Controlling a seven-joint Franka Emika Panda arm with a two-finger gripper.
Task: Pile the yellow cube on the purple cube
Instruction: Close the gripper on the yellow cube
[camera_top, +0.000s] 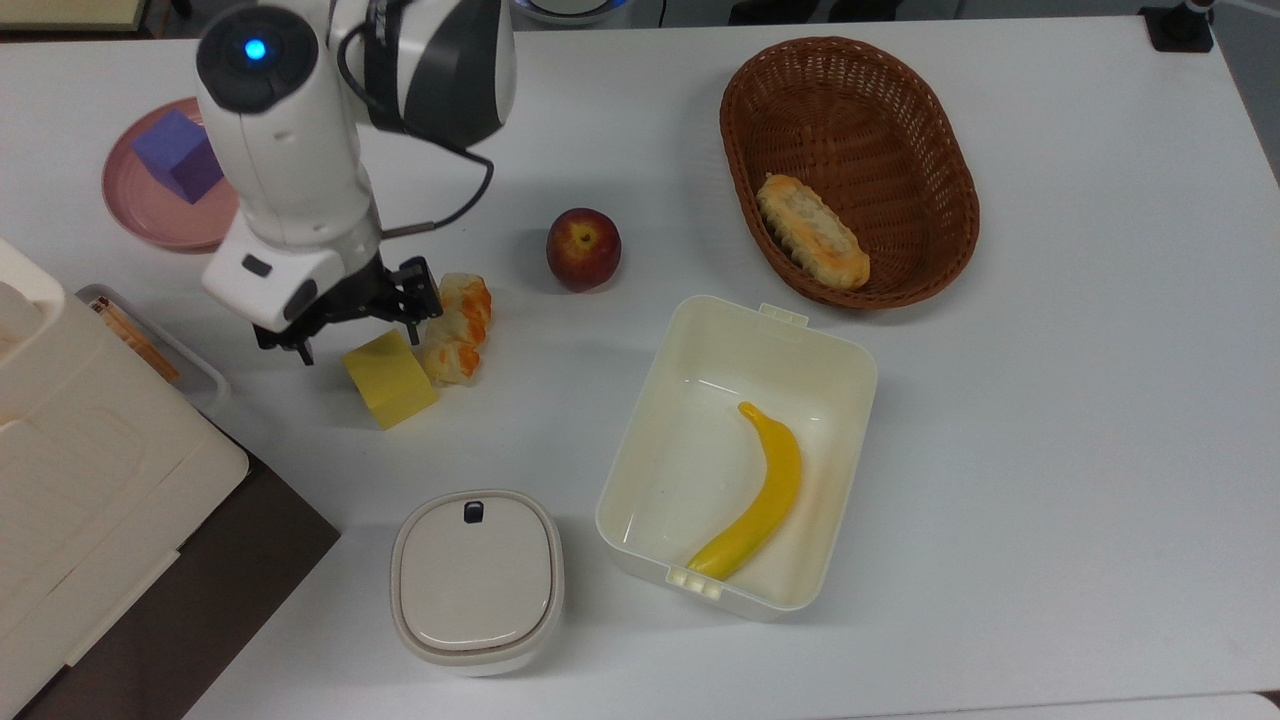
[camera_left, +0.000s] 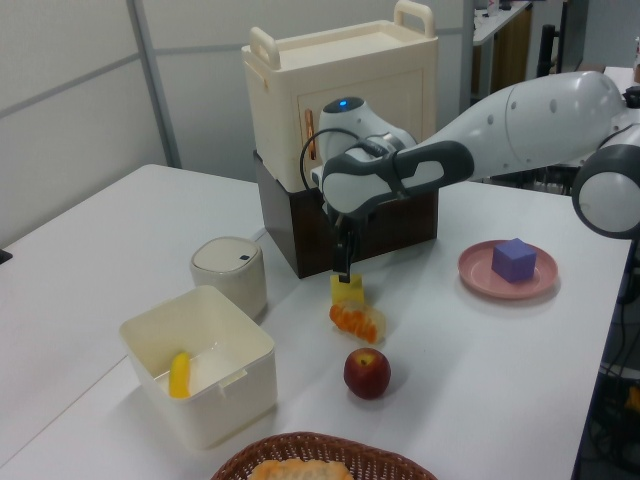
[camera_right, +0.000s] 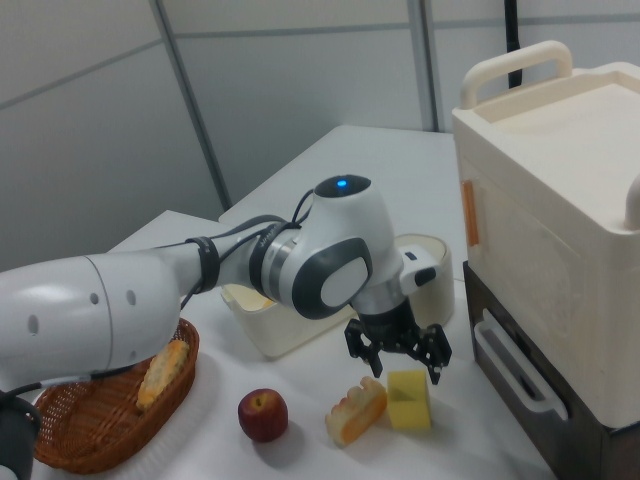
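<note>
A: Where is the yellow cube sitting?

B: It is resting on the white table, touching the orange-and-white pastry, which is lying on the top view's right of it. The dark-and-cream crate is standing just behind the cube in the left view.

A: And the gripper?

B: It is hanging right over the cube, pointing down, with its fingers spread wide and nothing between them. In the right view the gripper is hovering above the cube's top without gripping it; the fingertips are not touching it.

A: The purple cube?

B: It is lying on the pink plate, well apart from the yellow cube, toward the top view's upper left, partly behind the arm.

A: Anything else near the yellow cube?

B: A red apple is sitting beyond the pastry, and a lidded cream container is standing below the cube in the top view.
</note>
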